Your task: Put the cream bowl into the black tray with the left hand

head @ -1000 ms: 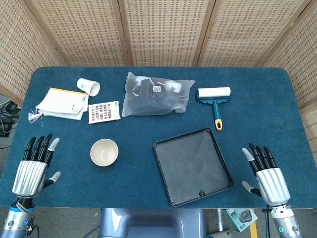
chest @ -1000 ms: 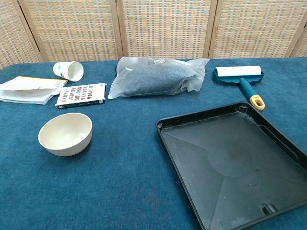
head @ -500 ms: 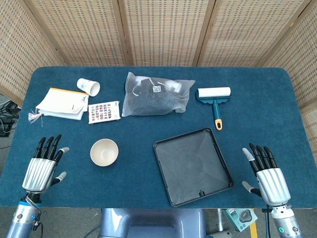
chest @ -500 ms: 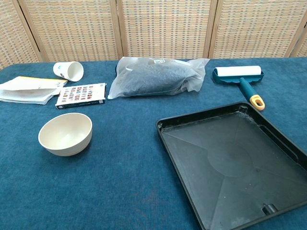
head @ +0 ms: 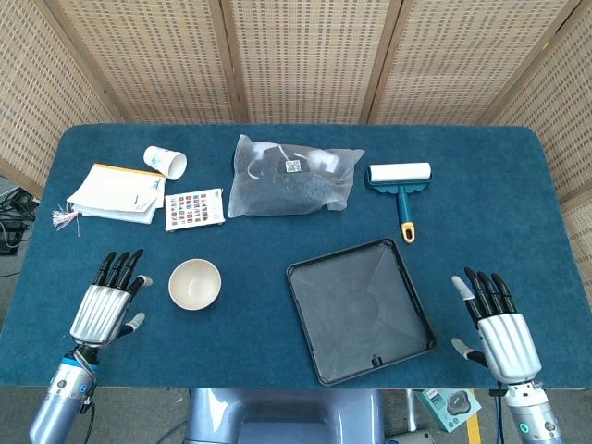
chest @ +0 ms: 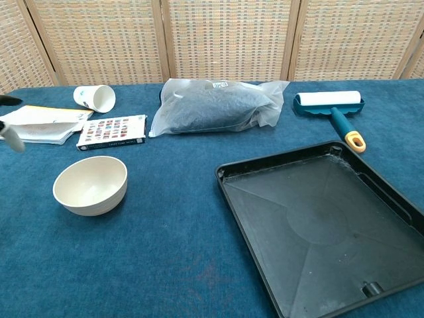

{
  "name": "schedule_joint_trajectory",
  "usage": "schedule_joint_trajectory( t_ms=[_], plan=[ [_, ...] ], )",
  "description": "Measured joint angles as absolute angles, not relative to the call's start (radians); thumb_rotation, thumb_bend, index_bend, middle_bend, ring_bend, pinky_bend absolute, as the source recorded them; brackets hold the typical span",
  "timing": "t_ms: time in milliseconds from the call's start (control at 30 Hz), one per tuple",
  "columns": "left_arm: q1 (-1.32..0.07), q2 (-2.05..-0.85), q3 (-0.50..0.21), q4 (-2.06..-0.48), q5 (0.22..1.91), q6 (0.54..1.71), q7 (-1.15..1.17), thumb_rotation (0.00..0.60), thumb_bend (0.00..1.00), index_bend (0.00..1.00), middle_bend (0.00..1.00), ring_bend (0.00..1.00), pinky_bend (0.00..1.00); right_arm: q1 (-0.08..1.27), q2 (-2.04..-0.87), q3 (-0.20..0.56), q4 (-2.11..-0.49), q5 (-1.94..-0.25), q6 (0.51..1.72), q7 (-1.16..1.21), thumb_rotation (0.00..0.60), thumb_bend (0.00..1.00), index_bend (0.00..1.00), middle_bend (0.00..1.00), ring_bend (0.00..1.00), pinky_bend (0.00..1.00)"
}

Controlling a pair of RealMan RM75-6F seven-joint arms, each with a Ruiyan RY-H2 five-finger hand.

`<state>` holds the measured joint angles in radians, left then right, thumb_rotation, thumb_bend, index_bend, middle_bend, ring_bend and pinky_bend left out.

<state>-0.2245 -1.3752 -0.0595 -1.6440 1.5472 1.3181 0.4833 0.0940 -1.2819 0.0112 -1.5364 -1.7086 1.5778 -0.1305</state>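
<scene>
Blue tabletop: cream bowl (head: 194,283) sits just right of the empty, spread-fingered left hand (head: 104,309), black tray (head: 359,310) beyond.

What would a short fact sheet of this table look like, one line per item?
bowl: cream bowl, upright, on the blue table, outside the tray
tray: black tray, nothing in it
left hand: left hand beside the bowl, fingers spread, not touching it
right hand: right hand at the table's near edge, holding nothing
far side: paper cup on its side, papers, plastic bag, lint roller
</scene>
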Motion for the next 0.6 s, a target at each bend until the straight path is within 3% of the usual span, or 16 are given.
schedule_joint_trajectory(
  t_ms=[600],
  plan=[
    [-0.322, -1.446, -0.058, -1.615, 1.454, 1.171, 0.596, 0.600, 0.27, 0.44, 0.00, 0.00, 0.00, 0.091, -1.276, 0.017, -1.536, -1.709, 1.592, -0.112, 0.600, 0.16, 0.08, 0.00, 0.00, 0.00]
  ],
)
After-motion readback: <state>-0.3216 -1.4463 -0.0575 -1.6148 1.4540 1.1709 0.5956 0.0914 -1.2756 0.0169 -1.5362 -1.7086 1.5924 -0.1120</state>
